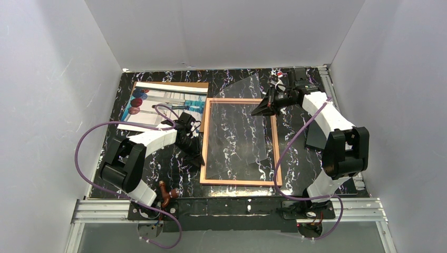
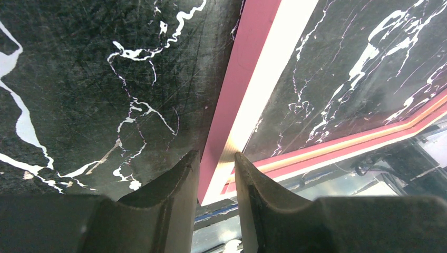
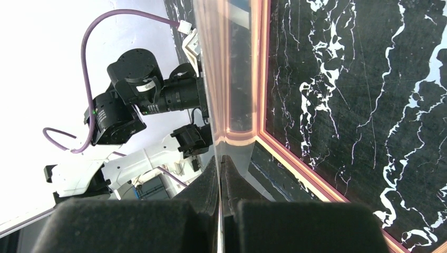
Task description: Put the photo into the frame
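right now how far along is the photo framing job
Done: the board is out of the frame. In hand: the right gripper pinches the pane, tilted up off the frame; the left gripper clamps its left rail. Left: the photo lies on the board beside the frame, not yet in.

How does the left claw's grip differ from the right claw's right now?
The left claw straddles the side rail of the thin pink-red picture frame, fingers parted by its width; the right claw is pinched shut on the clear pane. The left claw sits at the frame's left side, the right claw near its far right corner. Both have black fingers and grip something.
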{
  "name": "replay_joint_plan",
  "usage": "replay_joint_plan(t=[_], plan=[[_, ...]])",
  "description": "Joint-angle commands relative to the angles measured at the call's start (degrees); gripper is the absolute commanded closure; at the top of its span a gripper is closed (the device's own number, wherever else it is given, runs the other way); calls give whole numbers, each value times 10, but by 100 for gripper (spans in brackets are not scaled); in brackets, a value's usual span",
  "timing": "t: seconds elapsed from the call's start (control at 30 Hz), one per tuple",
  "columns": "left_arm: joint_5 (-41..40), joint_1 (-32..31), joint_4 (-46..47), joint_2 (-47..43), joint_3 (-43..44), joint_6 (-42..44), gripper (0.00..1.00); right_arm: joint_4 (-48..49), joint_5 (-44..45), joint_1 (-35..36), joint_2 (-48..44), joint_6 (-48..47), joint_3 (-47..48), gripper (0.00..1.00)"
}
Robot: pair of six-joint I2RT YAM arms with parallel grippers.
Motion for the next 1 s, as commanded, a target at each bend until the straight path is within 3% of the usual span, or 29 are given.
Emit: replay_joint_plan(t=[0.0,0.57,0.97], plan=[[-23,-11,-70,24,-8,12,71,39,9,2,-13,4,-21,99],[-24,-11,-71,29,-8,13,71,39,40,2,-32,-26,-94,99],[-22,-11,-72,29,-8,15,71,-61,91,2,-10,-111,-50,99]])
